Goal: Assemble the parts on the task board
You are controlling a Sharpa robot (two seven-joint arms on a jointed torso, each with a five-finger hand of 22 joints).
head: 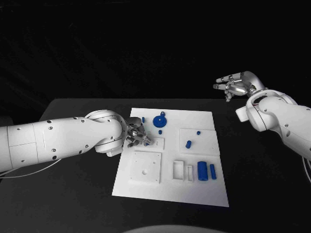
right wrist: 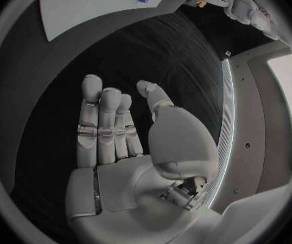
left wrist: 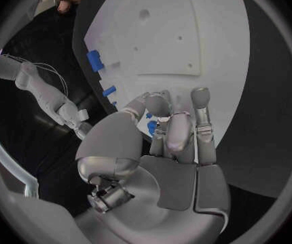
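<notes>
Black counter (head: 78,194) under a dark room, white board (head: 171,189) lying in the middle. Left hand (head: 136,134) down at the board's near-left edge, fingers (left wrist: 175,126) curled together and pinching what looks like a small blue part (left wrist: 151,127) against the thumb; how deep the grip sits, cannot tell. Right hand (head: 234,85) raised well clear beyond the board's far right corner, fingers (right wrist: 104,119) straight, close side by side, thumb apart, holding nothing. Other blue parts spread over the board: a round knobbed piece (head: 160,121) near the far edge, a small peg (head: 188,143) on the right-hand plate, two upright blocks (head: 202,171) toward the near right.

Probably mid-placement of the pinched part into a socket by the left edge. Best done slowly: keep the part upright, line it over the recess before lowering, press straight down without twisting. Loosen the pinch only once seated, then lift straight up to avoid dragging it out. Keep the right hand parked away.
</notes>
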